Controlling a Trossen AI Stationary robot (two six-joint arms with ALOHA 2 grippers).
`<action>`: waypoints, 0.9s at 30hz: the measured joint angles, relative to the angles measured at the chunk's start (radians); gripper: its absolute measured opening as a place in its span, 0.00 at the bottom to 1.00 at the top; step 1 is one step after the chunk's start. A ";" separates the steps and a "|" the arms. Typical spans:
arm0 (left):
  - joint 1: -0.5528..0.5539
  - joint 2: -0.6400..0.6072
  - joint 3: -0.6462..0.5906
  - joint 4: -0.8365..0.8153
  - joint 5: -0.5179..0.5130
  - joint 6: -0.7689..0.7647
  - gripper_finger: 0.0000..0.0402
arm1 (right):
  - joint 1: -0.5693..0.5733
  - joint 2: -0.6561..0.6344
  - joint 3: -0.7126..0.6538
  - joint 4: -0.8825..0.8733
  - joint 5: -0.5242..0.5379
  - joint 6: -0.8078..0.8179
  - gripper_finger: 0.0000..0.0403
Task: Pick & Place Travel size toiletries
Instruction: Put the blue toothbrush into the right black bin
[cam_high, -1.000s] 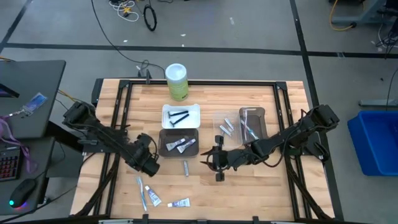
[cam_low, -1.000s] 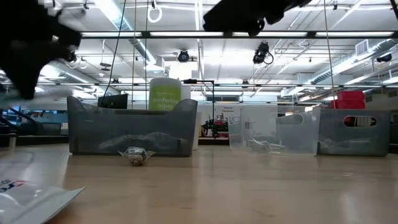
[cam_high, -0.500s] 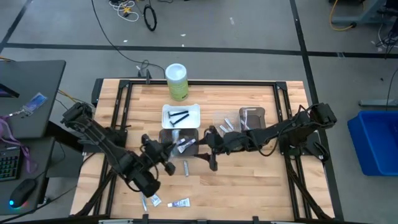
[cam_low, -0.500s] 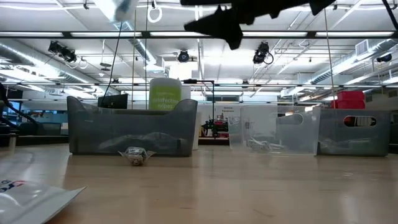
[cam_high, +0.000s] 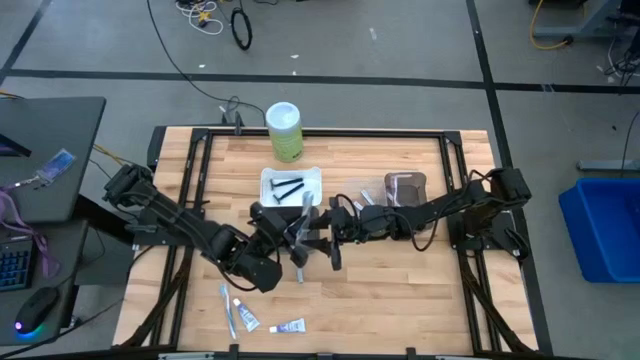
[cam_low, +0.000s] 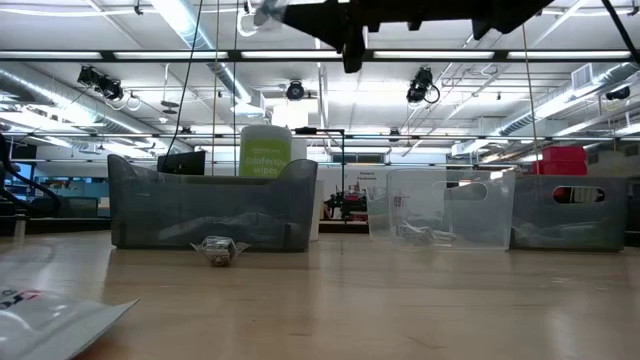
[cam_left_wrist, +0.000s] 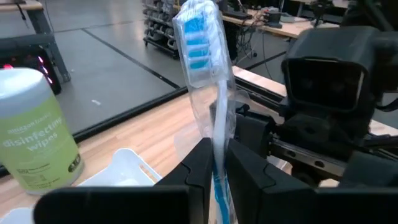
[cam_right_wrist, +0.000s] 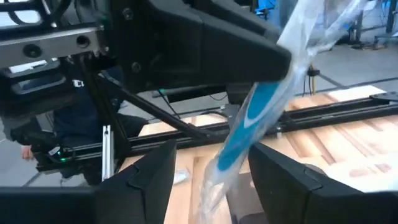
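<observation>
My left gripper (cam_high: 295, 238) (cam_left_wrist: 217, 155) is shut on a white-and-blue toothbrush (cam_left_wrist: 205, 56) in a clear wrapper, raised above the grey tray (cam_high: 262, 222). My right gripper (cam_high: 328, 240) (cam_right_wrist: 214, 186) is open. Its fingers stand on either side of the wrapped toothbrush (cam_right_wrist: 249, 130), apart from it. Two black razors (cam_high: 287, 186) lie in the white tray (cam_high: 312, 178). A toothbrush (cam_high: 228, 308) and two toothpaste tubes (cam_high: 245, 316) (cam_high: 290, 326) lie near the table's near edge. A silvery tube (cam_low: 218, 250) lies in front of the grey tray. My left gripper pinches the toothbrush by its handle (cam_left_wrist: 217, 146) between the two fingers, which lie across it. The brush is lifted clear of table and tray. It stands tilted, with the bristle head (cam_left_wrist: 196, 34) well above the fingers, inside the clear wrapper.
The green-and-white canister (cam_high: 284, 130) stands at the table's far edge behind the white tray. The clear tray (cam_high: 405, 188) sits right of centre under my right arm. The two arms meet over the table's middle; bare wood shows toward the near right.
My left gripper, shut on the toothbrush, has moved from the table's near left toward the middle, carrying the brush raised over the grey tray. My right gripper has moved toward the table's left and a little toward the far edge, up to the toothbrush, fingers around it.
</observation>
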 joint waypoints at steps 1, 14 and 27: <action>0.007 0.000 0.000 0.008 0.011 0.010 0.11 | -0.001 0.001 0.000 0.002 0.000 0.002 0.51; 0.018 0.000 0.000 0.067 0.025 0.073 0.10 | -0.054 0.000 0.000 -0.006 0.031 -0.018 0.34; 0.025 -0.001 0.000 0.050 0.115 0.075 0.13 | -0.051 0.000 0.000 -0.035 -0.065 -0.091 0.07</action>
